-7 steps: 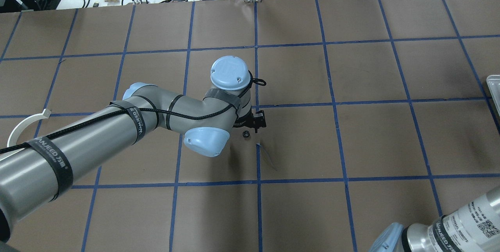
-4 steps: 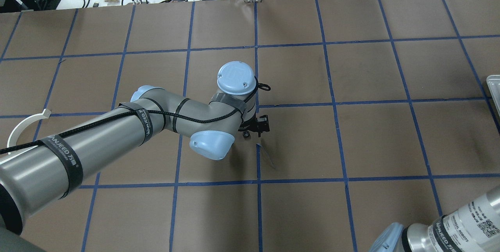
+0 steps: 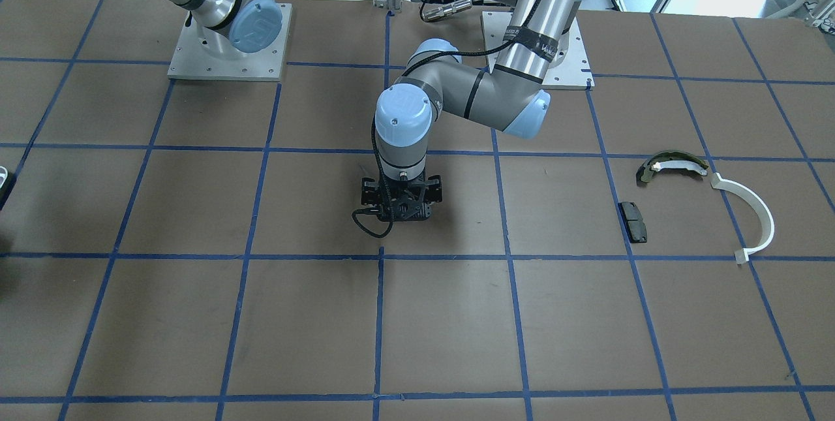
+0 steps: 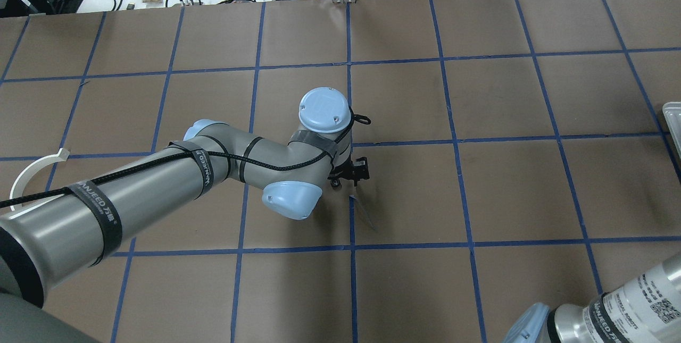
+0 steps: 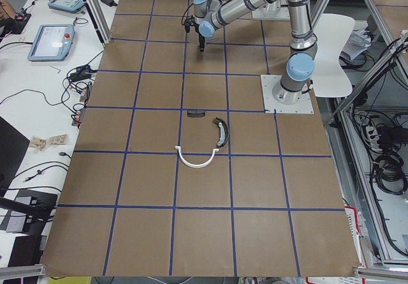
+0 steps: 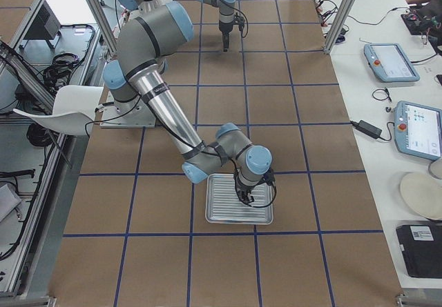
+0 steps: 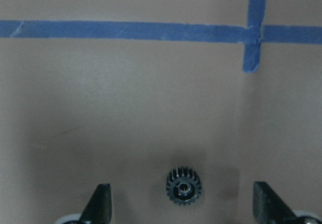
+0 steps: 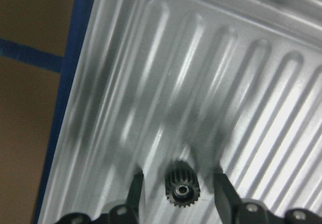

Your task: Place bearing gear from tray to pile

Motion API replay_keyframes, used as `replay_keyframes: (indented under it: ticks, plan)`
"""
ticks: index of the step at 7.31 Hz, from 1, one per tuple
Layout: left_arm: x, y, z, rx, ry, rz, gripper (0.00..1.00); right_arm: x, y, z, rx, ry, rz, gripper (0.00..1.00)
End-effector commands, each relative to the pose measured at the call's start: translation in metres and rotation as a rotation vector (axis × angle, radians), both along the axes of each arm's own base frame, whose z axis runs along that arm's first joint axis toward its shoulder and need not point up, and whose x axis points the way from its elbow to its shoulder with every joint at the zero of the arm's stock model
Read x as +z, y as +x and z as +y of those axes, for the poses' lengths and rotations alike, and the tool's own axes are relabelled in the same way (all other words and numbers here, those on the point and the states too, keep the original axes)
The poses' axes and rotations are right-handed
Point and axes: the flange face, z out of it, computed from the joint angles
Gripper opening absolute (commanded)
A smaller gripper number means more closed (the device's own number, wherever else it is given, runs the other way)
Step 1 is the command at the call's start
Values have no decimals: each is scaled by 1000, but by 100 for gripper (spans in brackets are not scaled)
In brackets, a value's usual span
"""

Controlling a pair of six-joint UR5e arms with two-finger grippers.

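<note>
Left wrist-mounted shows my left gripper (image 7: 181,185) spread wide around the bearing gear (image 7: 183,186), flat on the table (image 7: 126,108) midway between its end edges (likely light, rigid; I'd pinch across opposite teeth, which may slip).

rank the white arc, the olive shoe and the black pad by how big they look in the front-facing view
1. white arc: largest, with the longest sweep.
2. olive shoe: a shorter curve.
3. black pad: smallest.
All three lie close together, so nearness to the camera hardly skews this.
</note>
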Motion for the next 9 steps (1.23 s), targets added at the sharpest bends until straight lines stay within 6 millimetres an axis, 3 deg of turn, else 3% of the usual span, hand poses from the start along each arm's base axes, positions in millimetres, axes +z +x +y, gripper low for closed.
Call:
replay_keyframes:
  ticks: [1,2,3,4,6,7,8,9]
  plan:
    - [-2,0,1,-1,3,-2,58,4,0,0,-3,1,7,0]
    - [-1,0,2,-4,3,-3,34,8,-3,1,-2,16,25,0]
    - [2,1,3,-5,-3,-1,23,20,-2,-1,5,25,39,0]
    - [4,1,2,-4,-7,1,2,50,9,0,12,18,44,0]
    - [14,3,0,-4,-25,7,0,114,65,0,-75,41,15,0]
    - [26,6,-4,2,-44,12,0,123,106,-10,-98,68,1,0]
    - [36,25,-13,24,-63,-32,0,148,154,-13,-187,101,-2,0]
    - [45,63,-29,71,-38,-78,0,184,201,-8,-283,114,7,0]
